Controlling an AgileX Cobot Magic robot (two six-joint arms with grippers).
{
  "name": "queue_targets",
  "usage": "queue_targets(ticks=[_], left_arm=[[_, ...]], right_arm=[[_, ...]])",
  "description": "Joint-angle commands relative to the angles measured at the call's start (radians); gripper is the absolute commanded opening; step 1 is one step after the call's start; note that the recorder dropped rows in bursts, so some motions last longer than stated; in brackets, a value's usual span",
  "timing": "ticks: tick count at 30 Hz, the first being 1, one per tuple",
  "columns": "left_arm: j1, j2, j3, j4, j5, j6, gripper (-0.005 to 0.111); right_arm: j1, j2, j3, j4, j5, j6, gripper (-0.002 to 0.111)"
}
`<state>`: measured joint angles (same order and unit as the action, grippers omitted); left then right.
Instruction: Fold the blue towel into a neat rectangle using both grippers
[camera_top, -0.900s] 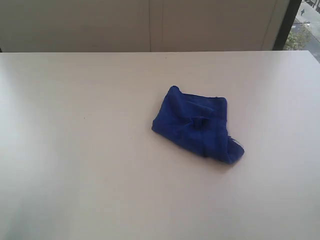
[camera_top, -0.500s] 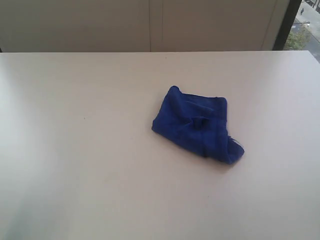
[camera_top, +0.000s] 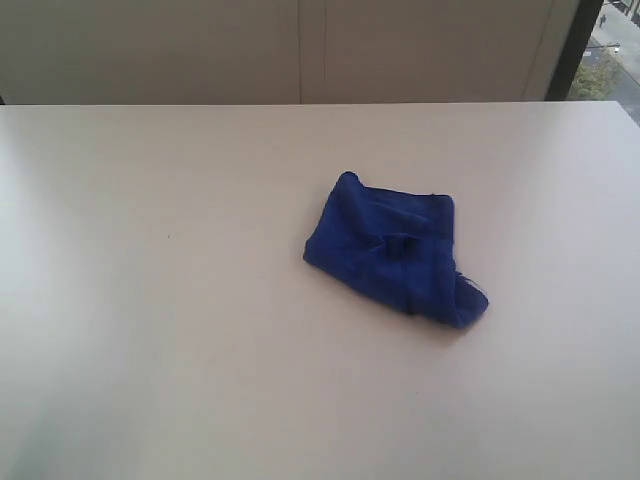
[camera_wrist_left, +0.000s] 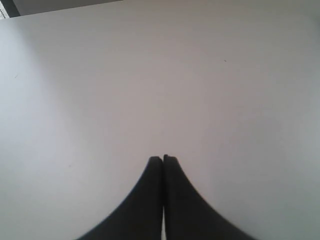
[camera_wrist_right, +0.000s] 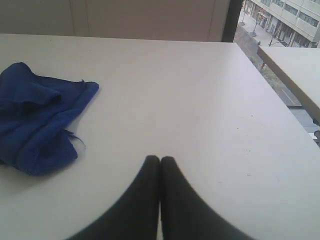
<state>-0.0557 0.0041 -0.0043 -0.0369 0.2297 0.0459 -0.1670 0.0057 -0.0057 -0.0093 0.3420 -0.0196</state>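
- The left gripper (camera_wrist_left: 163, 159), jaws pressed together, hangs over the desk (camera_top: 150, 320).
- The right gripper (camera_wrist_right: 160, 159), likewise closed, sits apart from the blue towel (camera_top: 395, 250), bunched right of centre.

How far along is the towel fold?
Done: nothing neat; the towel lies in a rumpled, lopsided bundle. In hand: nothing; the left end effector and right end effector are shut, clear of it. Remaining: grasp, spread and fold.
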Motion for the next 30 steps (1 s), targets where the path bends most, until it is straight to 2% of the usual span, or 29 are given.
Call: queue_targets(ticks=[1, 7, 23, 30], left_arm=[[0.003, -0.004, 0.004, -0.007, -0.005, 0.002, 0.0], [0.003, -0.004, 0.004, -0.007, -0.029, 0.002, 0.0], [0.003, -0.004, 0.004, -0.007, -0.355, 0.002, 0.0], [0.003, -0.004, 0.004, -0.007, -0.366, 0.002, 0.0]], right_arm=[[-0.002, -0.006, 0.006, -0.007, -0.008, 0.001, 0.0], [-0.002, -0.006, 0.006, -0.007, -0.008, 0.001, 0.0], [-0.002, -0.006, 0.006, -0.007, -0.008, 0.001, 0.0], [-0.002, -0.006, 0.006, -0.007, -0.008, 0.001, 0.0]])
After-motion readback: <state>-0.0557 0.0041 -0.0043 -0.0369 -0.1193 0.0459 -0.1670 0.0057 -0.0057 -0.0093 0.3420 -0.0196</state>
